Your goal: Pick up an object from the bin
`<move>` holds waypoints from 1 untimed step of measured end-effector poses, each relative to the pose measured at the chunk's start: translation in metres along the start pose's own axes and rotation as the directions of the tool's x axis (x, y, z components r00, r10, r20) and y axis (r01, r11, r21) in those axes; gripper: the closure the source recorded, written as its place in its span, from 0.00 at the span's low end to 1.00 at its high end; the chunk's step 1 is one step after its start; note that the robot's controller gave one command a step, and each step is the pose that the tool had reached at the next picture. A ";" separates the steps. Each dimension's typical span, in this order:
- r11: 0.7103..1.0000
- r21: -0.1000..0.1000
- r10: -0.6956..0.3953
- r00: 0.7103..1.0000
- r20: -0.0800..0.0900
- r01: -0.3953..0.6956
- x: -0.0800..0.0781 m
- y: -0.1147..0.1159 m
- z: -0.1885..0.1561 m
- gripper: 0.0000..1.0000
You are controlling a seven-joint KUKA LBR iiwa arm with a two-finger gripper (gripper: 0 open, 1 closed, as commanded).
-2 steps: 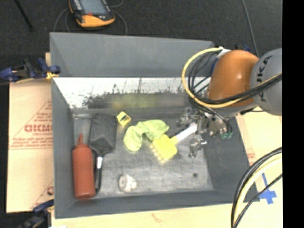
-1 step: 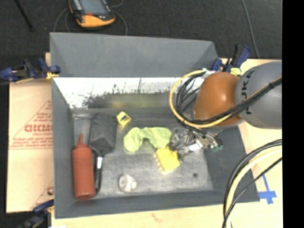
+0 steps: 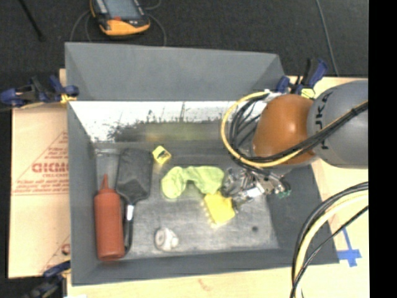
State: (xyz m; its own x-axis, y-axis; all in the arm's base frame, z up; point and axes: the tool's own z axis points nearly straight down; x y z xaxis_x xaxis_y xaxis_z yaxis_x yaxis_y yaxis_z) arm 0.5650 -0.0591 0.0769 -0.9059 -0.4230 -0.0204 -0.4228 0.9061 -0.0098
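My gripper (image 3: 247, 186) is low in the right part of the bin, under the arm's orange cover. A yellow block (image 3: 219, 209) lies right by it, below and to its left, at the gripper's edge. A crumpled yellow-green cloth (image 3: 189, 180) lies just left of the gripper, its right end close to the gripper. The view does not show whether the gripper touches either of them.
A red squeeze bottle (image 3: 109, 219) lies along the left wall, with a dark grey brush-like thing (image 3: 133, 177) beside it. A small yellow piece (image 3: 160, 155) sits near the back and a small white thing (image 3: 165, 239) near the front. The arm and its cables cover the bin's right side.
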 end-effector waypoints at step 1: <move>1.000 -0.007 -0.027 1.000 -0.015 0.027 -0.005 -0.004 -0.140 1.00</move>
